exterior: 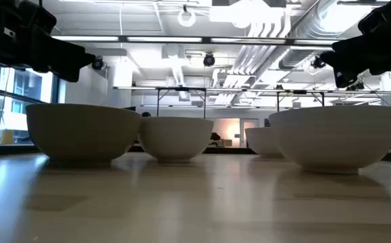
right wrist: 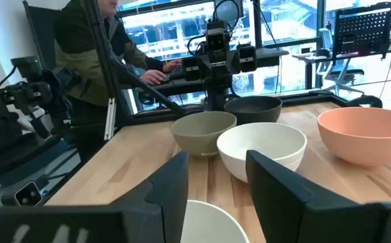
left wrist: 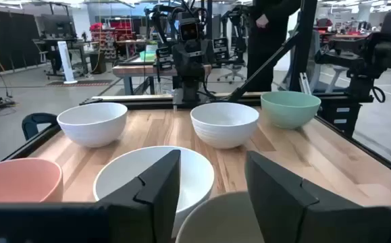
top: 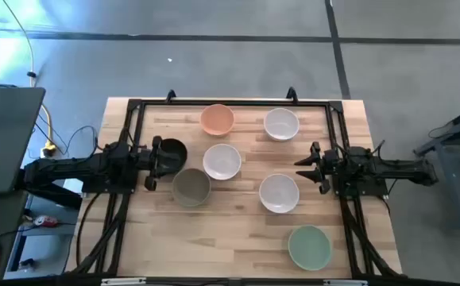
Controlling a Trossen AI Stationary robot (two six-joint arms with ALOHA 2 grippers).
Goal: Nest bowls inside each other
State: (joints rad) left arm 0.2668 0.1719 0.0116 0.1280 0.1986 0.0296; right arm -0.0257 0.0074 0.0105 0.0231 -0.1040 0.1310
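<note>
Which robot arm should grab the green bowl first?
Probably the right. The right gripper hangs open on the same side of the table as the pale green bowl; the left gripper is across the table, by the black bowl.

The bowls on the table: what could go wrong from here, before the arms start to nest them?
The black bowl and the olive-grey bowl sit close beside the left gripper, so a reach for one may bump the other. The pale green bowl lies near the table's front edge; a push could slide it off.

My arms are matte black and blocky; each hand [left wrist: 212,196] has two flat, angular dark fingers [right wrist: 284,182], black cables trailing.
</note>
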